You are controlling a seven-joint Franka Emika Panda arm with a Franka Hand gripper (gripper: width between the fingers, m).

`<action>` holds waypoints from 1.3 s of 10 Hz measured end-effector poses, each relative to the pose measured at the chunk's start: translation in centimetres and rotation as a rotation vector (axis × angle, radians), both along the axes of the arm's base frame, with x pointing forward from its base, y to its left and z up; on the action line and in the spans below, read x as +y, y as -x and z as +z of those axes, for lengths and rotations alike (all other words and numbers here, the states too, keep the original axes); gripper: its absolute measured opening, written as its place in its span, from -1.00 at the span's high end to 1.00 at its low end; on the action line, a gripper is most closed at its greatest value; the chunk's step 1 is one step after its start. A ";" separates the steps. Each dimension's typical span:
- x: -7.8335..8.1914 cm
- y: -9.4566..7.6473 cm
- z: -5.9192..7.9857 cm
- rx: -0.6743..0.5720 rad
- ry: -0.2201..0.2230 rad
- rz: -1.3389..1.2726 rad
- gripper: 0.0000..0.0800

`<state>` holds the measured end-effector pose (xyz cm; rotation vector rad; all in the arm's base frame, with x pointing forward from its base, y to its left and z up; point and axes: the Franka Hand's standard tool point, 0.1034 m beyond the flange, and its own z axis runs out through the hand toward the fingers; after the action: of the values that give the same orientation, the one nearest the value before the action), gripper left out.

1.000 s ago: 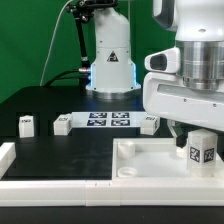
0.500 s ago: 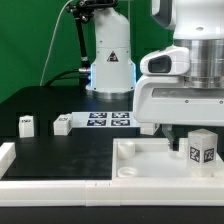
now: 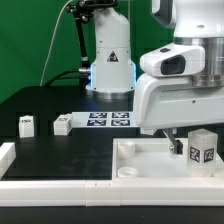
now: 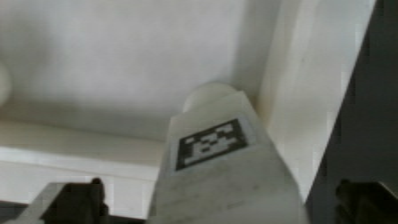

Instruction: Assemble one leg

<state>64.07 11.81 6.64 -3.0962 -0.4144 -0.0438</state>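
Tilted, gripper (image 3: 180,143) spread open above leg (image 3: 203,148), upright on tray panel (image 3: 140,160). Likely light, rigid, smooth plastic; best pinched across flat sides.

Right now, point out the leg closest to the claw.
The leg standing on the tray, directly under the claw; the other legs lie away on the black table.

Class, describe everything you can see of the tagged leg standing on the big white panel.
The leg is a small white block, plastic by its look, with black-and-white square tags on its visible faces. It stands upright on the white panel at the exterior view's right, just below the end effector. Whether the fingers touch it cannot be told.
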 end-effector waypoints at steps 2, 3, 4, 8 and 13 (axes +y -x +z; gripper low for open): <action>-0.3 -0.1 0.0 -0.007 0.018 0.133 -0.62; -0.3 -0.1 0.0 -0.006 0.018 0.132 -0.41; -0.3 -0.1 -0.1 -0.006 0.018 0.129 -0.06; -0.3 0.0 -0.1 -0.003 0.013 0.001 0.27; 0.0 0.1 -0.2 0.008 -0.001 -0.598 0.27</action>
<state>64.00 11.81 6.44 -3.0883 0.5178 -0.0385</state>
